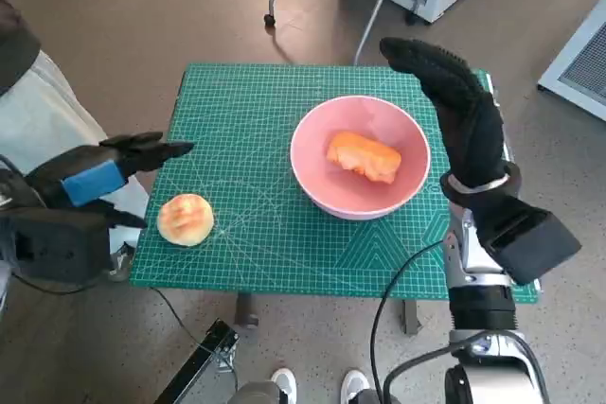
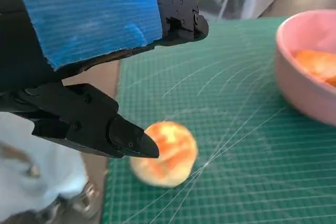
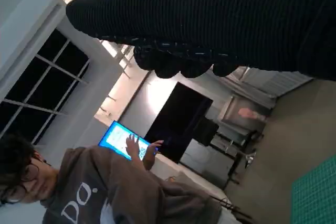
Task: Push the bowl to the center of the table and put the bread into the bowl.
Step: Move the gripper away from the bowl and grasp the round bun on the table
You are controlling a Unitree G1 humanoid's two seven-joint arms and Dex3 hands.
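The pink bowl (image 1: 360, 158) sits near the middle of the green surface (image 1: 256, 111). An orange piece of bread (image 1: 364, 156) lies inside it. A round, pale bun (image 1: 185, 219) sits near the surface's left edge. The left robot hand (image 1: 99, 182) hangs just above the bun, fingers apart, holding nothing. The right robot hand (image 1: 454, 106) is raised beside the bowl, flat and holding nothing.

Head cam: high, steep down, whole green surface (image 1: 256, 120) mid-frame, floor round it. Left wrist cam: close behind left hand (image 2: 89, 51), low over surface, facing bowl (image 2: 304, 72) at right edge; shares bowl, round bread (image 2: 168, 156) with head view. Right wrist cam: tilted up, room and person (image 3: 105, 192) lower left; surface only lower right corner.
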